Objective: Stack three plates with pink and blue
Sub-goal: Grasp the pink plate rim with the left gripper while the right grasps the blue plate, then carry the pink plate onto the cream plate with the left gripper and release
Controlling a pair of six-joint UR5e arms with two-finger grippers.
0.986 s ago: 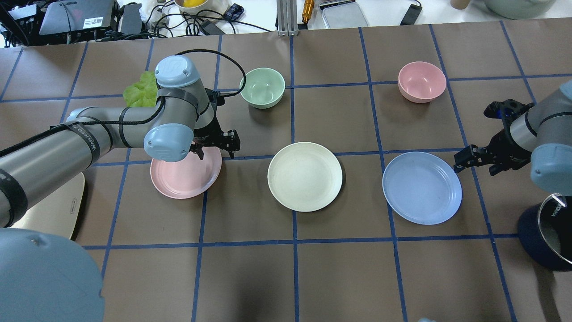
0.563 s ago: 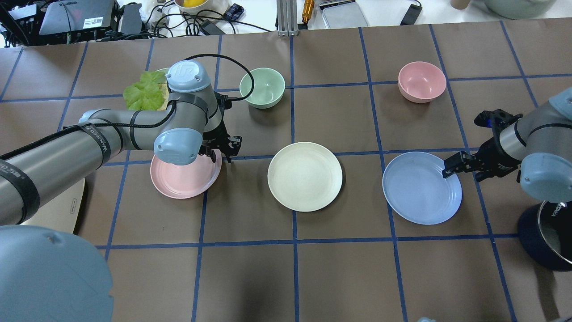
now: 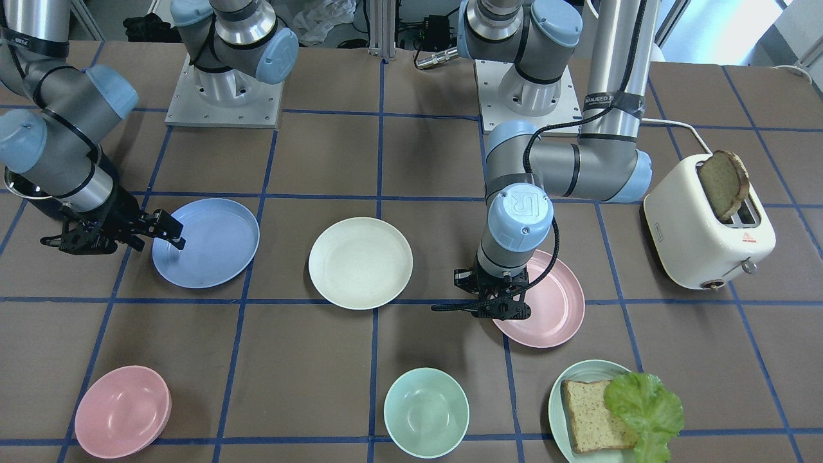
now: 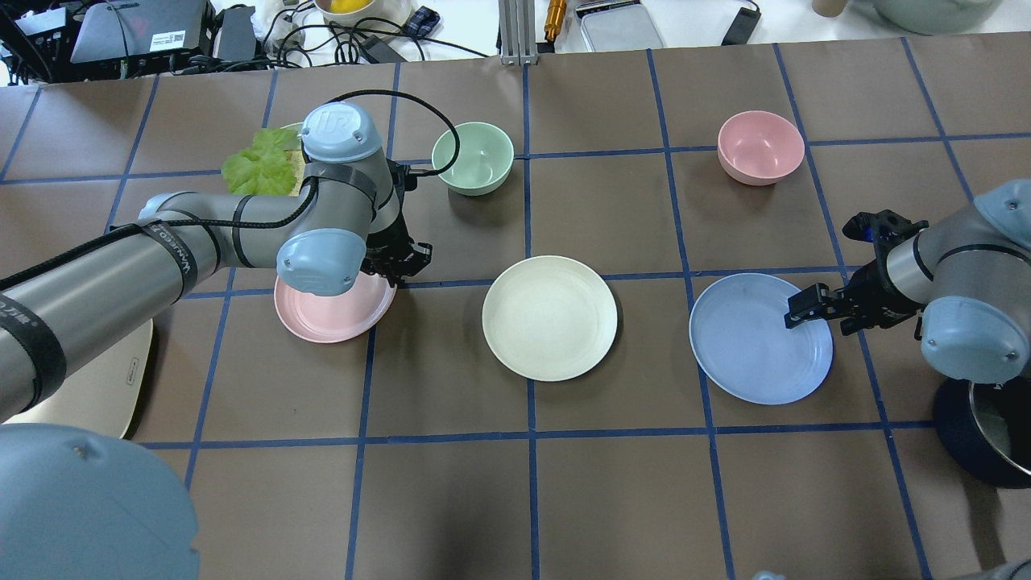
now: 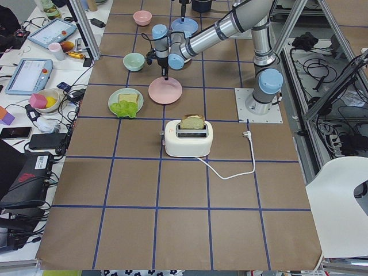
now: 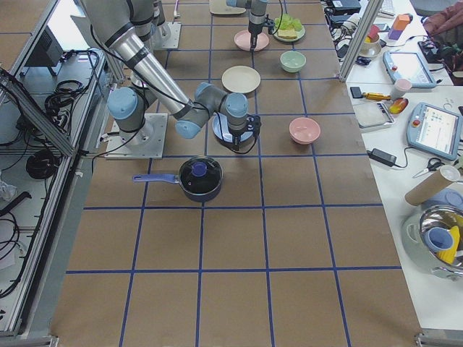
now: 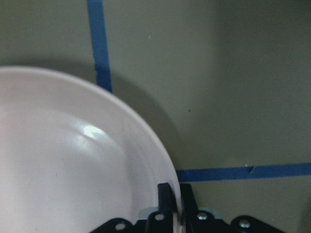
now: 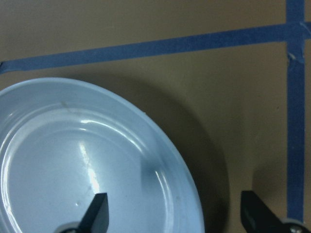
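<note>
The pale pink plate (image 4: 330, 318) lies left of the cream-white plate (image 4: 549, 316), and the light blue plate (image 4: 749, 346) lies to its right. My left gripper (image 4: 400, 270) is shut on the pink plate's far right rim, and the wrist view (image 7: 175, 199) shows the fingers pinching that rim (image 7: 73, 170). My right gripper (image 4: 812, 310) is open and straddles the blue plate's right rim. In the right wrist view, one finger (image 8: 99, 213) is over the blue plate (image 8: 73, 160) and the other is outside it.
A mint bowl (image 4: 473, 157) and a pink bowl (image 4: 760, 147) stand at the far side. A mint plate with bread and lettuce (image 3: 598, 411) is behind my left arm, and a toaster (image 3: 707, 225) is beside it. A dark pot (image 4: 987, 427) sits under my right arm.
My left gripper shut on the pink plate's rim, and the plate now looks slightly tipped. My right gripper moved left so that it straddles the blue plate's rim.
</note>
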